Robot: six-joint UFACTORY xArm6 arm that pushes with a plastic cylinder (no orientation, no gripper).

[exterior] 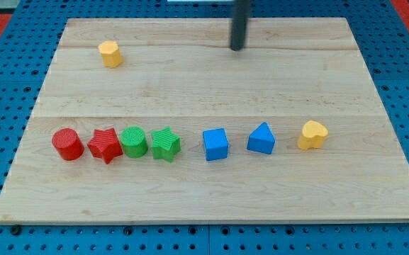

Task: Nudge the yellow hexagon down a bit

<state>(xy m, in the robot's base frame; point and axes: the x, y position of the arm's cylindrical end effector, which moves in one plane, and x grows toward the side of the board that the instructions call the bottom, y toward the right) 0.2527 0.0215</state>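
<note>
light: bright, even | shadows: soft (short) | focus: sharp, no glare

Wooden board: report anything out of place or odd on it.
Only the yellow hexagon block stands out: it sits alone near the view's top left of the wooden board, while seven other blocks form a row lower down. My tip is far to its right. Nothing looks toppled or damaged.
</note>
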